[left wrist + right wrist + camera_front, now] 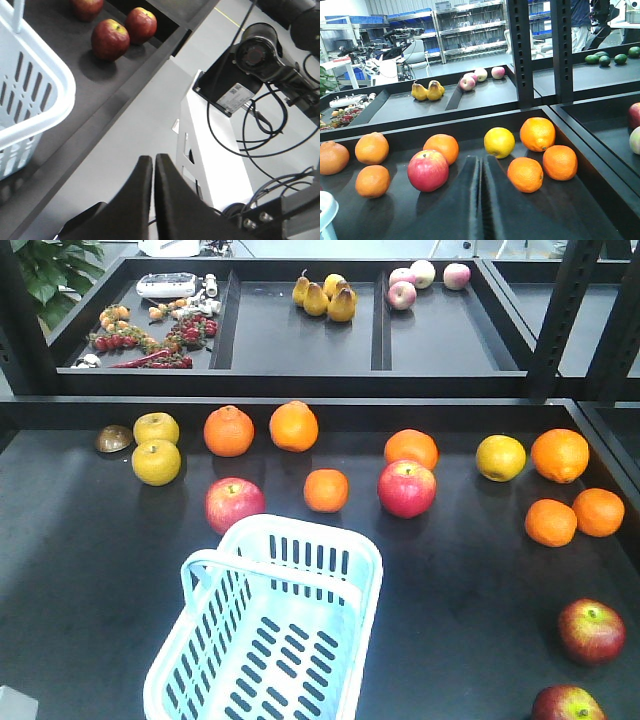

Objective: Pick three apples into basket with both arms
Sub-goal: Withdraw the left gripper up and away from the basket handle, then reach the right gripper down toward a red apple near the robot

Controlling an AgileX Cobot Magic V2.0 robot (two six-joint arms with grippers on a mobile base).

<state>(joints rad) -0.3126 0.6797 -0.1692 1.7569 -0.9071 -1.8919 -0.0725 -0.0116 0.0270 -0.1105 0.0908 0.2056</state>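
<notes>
Three dark apples [110, 39] lie close together on the worktop [80, 580], well apart from the pale blue basket [300, 532], at its 4 o'clock in the front view. The left tool [152, 160] and the right tool [481, 162] are both closed, gripping nothing.

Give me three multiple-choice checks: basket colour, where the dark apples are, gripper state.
1. The basket is: A pale blue; B green; C yellow.
2. The dark red apples lie: A in the basket; B at the table's near right corner; C on the floor.
3. The left gripper and right gripper are: A both open; B both shut, empty; C left holding an apple.
1A, its slotted walls are pale blue; 2B, they sit right of the basket near the edge; 3B, each gripper's fingers meet with nothing between.
</notes>
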